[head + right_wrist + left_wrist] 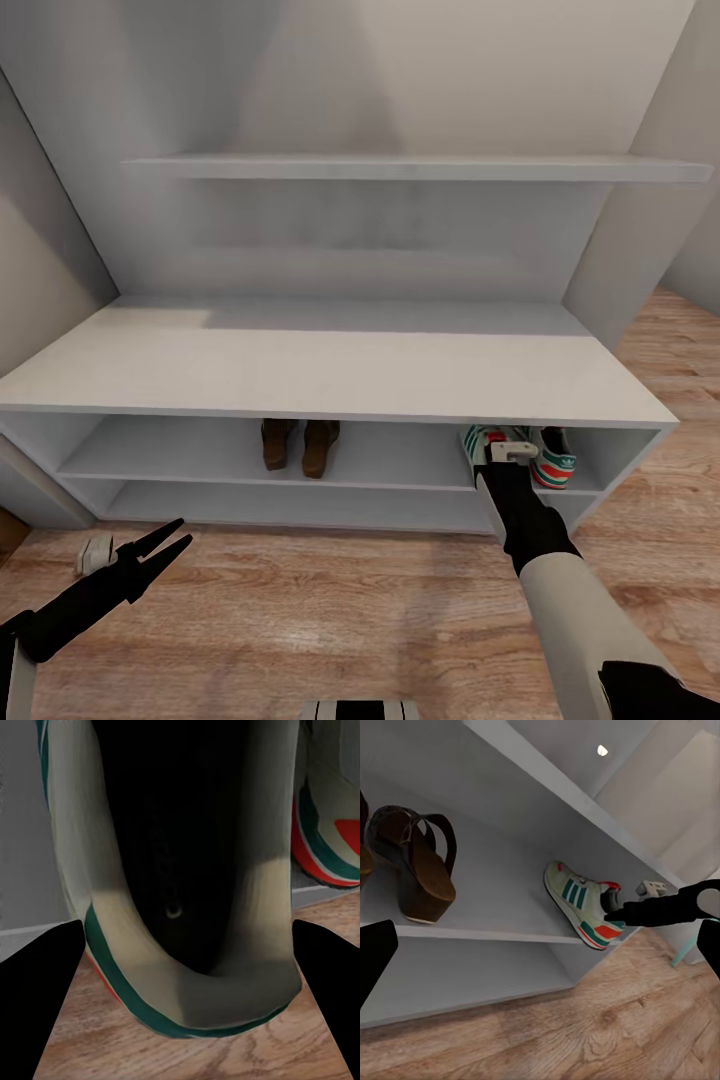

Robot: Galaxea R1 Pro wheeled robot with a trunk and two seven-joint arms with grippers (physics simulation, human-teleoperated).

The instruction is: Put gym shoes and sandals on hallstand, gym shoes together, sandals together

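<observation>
Fingers of the right gripper (180, 967) stand wide apart, one dark fingertip (37, 975) on each side of a gym shoe's (184, 907) heel opening; whether they touch the shoe I cannot tell. In the head view this gripper (507, 452) reaches into the rack's (330, 375) upper open tier, near its right end, under the thick top. Two gym shoes (520, 452) are there, side by side: one is mostly hidden behind the gripper, the other sneaker (553, 457) is just beside it on the right, with its red-orange heel toward the front edge of the tier. From the left wrist view one gym shoe (581, 904) lies on the shelf board with the dark right arm (667, 907) in front of its heel.

Both sandals (300, 445) stand next to each other near the middle of the same tier, well apart from the sneakers. The left wrist view shows one sandal (416, 866) with its brown sole toward the front edge.

The left gripper (165, 545) hangs low over the wood floor (330, 620), in front of the rack's left part. Its two thin fingers (157, 535) are wide apart and hold nothing.

Above the rack a wall shelf (420, 167) runs across the wall.
</observation>
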